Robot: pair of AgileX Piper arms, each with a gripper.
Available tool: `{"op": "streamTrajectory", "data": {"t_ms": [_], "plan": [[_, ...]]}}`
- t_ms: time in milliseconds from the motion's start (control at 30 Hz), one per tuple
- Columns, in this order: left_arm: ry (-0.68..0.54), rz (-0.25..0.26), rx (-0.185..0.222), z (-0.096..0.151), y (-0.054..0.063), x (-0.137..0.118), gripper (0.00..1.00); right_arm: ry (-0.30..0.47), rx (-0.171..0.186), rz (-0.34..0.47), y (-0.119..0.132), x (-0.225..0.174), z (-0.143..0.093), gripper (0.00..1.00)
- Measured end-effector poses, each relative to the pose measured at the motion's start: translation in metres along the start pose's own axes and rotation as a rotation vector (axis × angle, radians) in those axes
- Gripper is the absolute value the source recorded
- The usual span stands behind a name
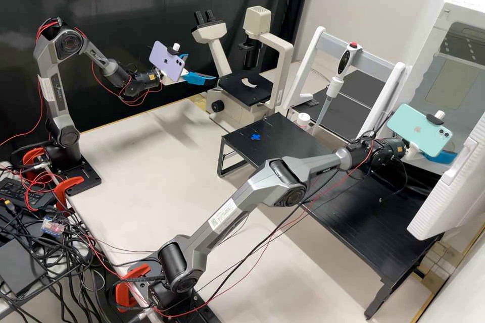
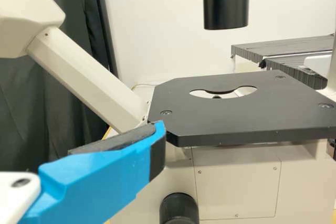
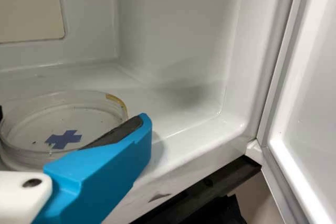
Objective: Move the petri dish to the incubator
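1. Spreading as a cream tabletop (image 1: 166, 146) from left to lower right of the high view.
2. Carrying two arm bases (image 1: 86, 176) at left and lower left, and a microscope (image 1: 241, 92) at upper centre.
3. Standing on it as a raised black bench (image 1: 364, 217), centre to lower right, bearing a blue cross (image 1: 256, 137) near its upper-left end.
4. Extending under the petri dish (image 3: 29, 124) as a white incubator floor (image 3: 160, 106); leaving contact unclear.

wrists: left near microscope (image 2: 226, 119), right into incubator (image 3: 178, 35) | high: down, shares both
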Motion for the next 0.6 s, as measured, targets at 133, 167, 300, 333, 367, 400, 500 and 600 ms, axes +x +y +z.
{"op": "streamTrajectory", "data": {"t_ms": [133, 167, 300, 333, 367, 400, 500, 600], "plan": [[0.000, 0.000, 0.000, 0.000, 0.000, 0.000, 1.00, -0.004, 0.002, -0.007, -0.005, -0.003, 0.005, 1.00], [0.000, 0.000, 0.000, 0.000, 0.000, 0.000, 1.00, -0.003, 0.004, -0.007, -0.005, -0.004, 0.004, 1.00], [0.000, 0.000, 0.000, 0.000, 0.000, 0.000, 1.00, 0.017, 0.001, 0.013, 0.001, -0.016, 0.002, 1.00], [0.000, 0.000, 0.000, 0.000, 0.000, 0.000, 1.00, 0.018, 0.000, 0.014, 0.000, -0.018, 0.003, 1.00], [0.000, 0.000, 0.000, 0.000, 0.000, 0.000, 1.00, 0.028, -0.005, 0.030, 0.005, -0.023, 0.003, 1.00], [0.000, 0.000, 0.000, 0.000, 0.000, 0.000, 1.00, 0.027, 0.005, 0.029, 0.004, -0.026, 0.005, 1.00], [0.000, 0.000, 0.000, 0.000, 0.000, 0.000, 1.00, 0.027, 0.032, 0.036, 0.010, -0.041, 0.009, 1.00], [0.000, 0.000, 0.000, 0.000, 0.000, 0.000, 1.00, 0.019, 0.046, 0.041, 0.011, -0.056, 0.018, 1.00]]}}
